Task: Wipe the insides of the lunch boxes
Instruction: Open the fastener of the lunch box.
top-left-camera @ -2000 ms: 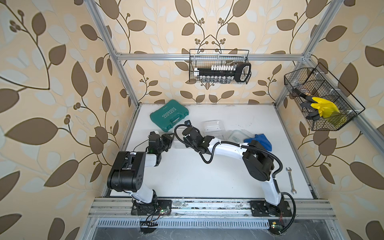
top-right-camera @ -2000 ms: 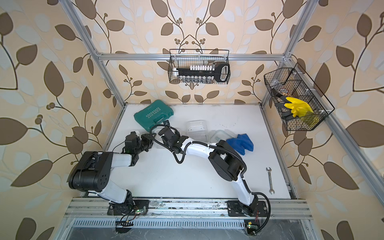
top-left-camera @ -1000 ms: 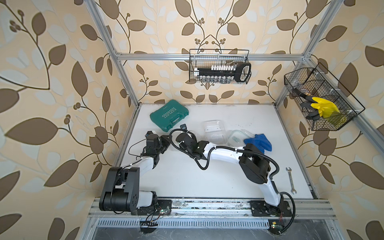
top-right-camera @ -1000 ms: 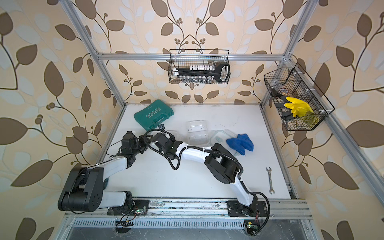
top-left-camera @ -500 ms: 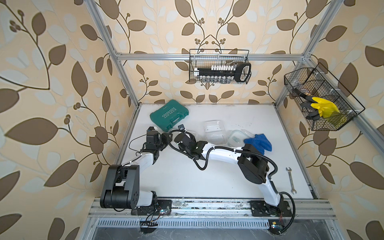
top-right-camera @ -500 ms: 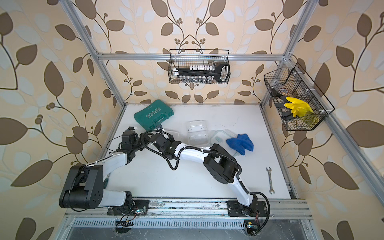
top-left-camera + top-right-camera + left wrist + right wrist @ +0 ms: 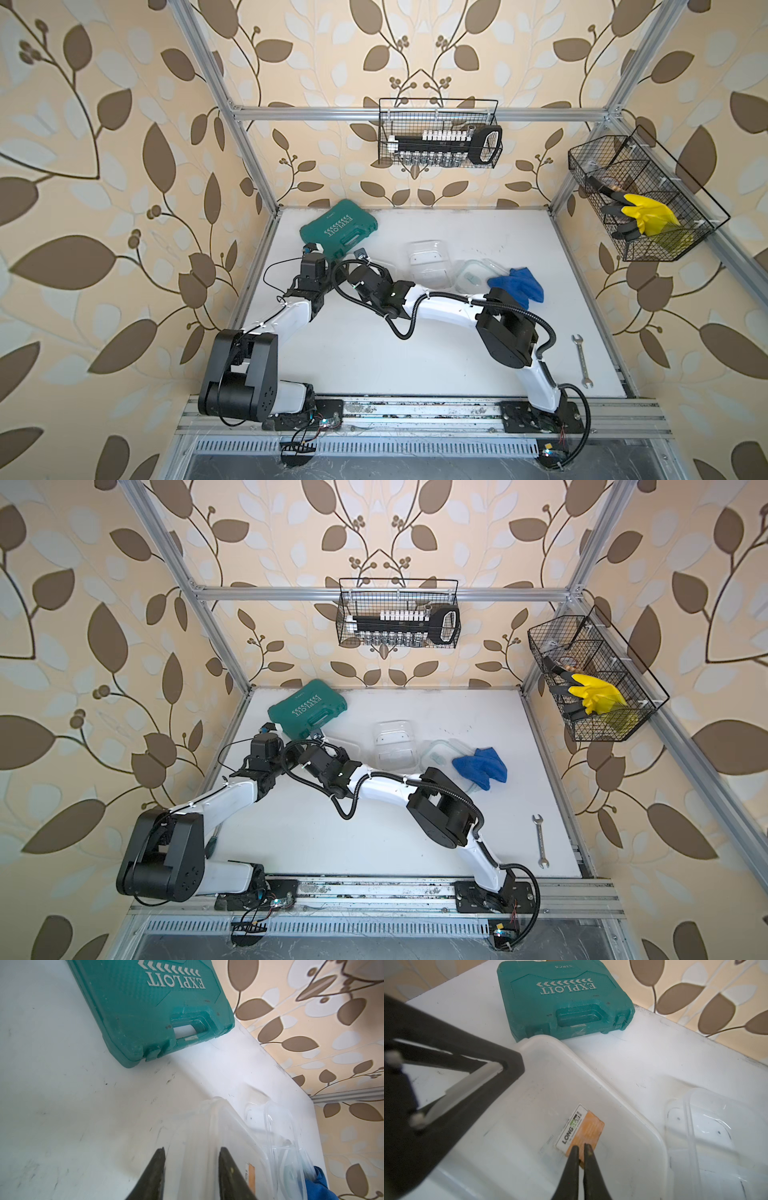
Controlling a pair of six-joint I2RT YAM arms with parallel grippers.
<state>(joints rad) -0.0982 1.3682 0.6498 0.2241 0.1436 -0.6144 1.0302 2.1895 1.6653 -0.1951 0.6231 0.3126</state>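
White tabletop (image 7: 374, 357) walled in leaf wallpaper (image 7: 124, 166), clear lunch box (image 7: 550, 1088) just beside green tool case (image 7: 560, 1001), right gripper (image 7: 581, 1150) pinched closed inside it over its label (image 7: 577, 1128), left gripper (image 7: 191, 1150) with jaws parted astride its wall, grip unclear.

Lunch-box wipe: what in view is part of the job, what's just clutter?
Job: lunch box, left of centre; second clear box, to its right; blue cloth; clear piece beside it, box or lid unclear.
Clutter: green tool case; wrench; yellow glove; socket set.
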